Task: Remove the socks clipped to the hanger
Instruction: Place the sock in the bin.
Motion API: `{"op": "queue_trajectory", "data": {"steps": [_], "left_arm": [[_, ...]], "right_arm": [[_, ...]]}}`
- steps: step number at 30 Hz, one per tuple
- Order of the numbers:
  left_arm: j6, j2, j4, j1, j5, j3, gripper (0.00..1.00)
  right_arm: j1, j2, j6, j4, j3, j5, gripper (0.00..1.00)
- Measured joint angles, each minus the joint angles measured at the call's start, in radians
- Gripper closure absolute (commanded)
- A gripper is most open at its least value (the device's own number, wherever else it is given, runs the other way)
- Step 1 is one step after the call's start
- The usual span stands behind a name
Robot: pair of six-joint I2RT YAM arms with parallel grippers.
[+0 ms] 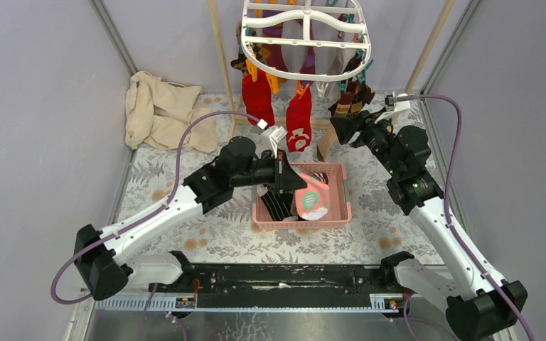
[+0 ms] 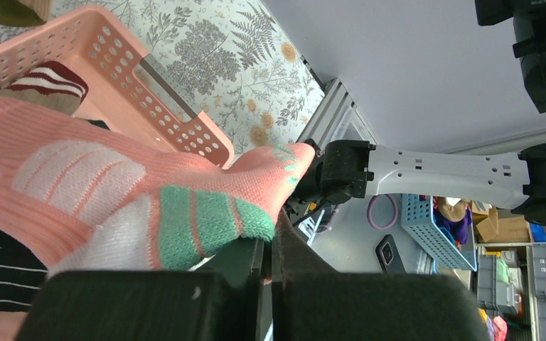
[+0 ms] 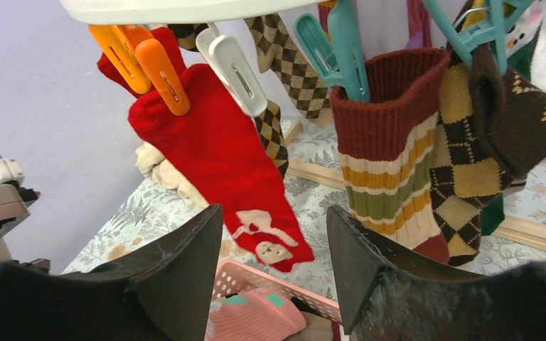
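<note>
The basket (image 1: 302, 224) sits mid-table; the hanger (image 1: 306, 42) hangs at its twelve o'clock, socks (image 1: 298, 128) clipped beneath; a cloth heap (image 1: 160, 110) lies at ten o'clock.

**Wall panels** (image 1: 35, 106): plain lavender-grey, matte. They stand to the left of the left gripper (image 1: 291, 176), to the right of the right gripper (image 1: 339, 126), and beyond both.

**Frame posts** (image 1: 114, 39): aluminium profile at the far corners, beyond the grippers.

**Surface** (image 1: 220, 227): spread below both grippers and covered in pale cloth printed with grey ferns and ochre flowers.

**Beige cloth** (image 1: 160, 110): crumpled, beyond and left of the left gripper, against the wall.

**Wooden poles** (image 1: 220, 64): light, slanted, rising beyond the grippers.

**Blue slotted bin** (image 2: 434, 231): outside the enclosure, behind the left gripper, with a dark phone (image 2: 389, 252) beside it.

**Light**: even and diffuse, with soft shadows.
</note>
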Motion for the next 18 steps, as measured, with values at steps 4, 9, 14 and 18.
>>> {"op": "queue_trajectory", "data": {"steps": [4, 9, 14, 18], "left_arm": [[0.004, -0.002, -0.034, -0.017, -0.03, 0.027, 0.99], [0.016, 0.003, -0.036, -0.021, -0.063, 0.028, 0.92], [0.015, 0.017, 0.013, 0.033, -0.085, -0.094, 0.87], [0.007, 0.061, 0.061, 0.126, -0.101, -0.23, 0.59]], "right_arm": [[-0.005, -0.013, -0.01, -0.025, 0.0, 0.024, 0.37], [-0.013, -0.014, -0.013, -0.071, 0.0, 0.071, 0.35], [-0.039, 0.005, -0.011, -0.107, 0.001, 0.108, 0.33], [-0.065, 0.047, -0.009, -0.125, 0.002, 0.122, 0.32]]}}
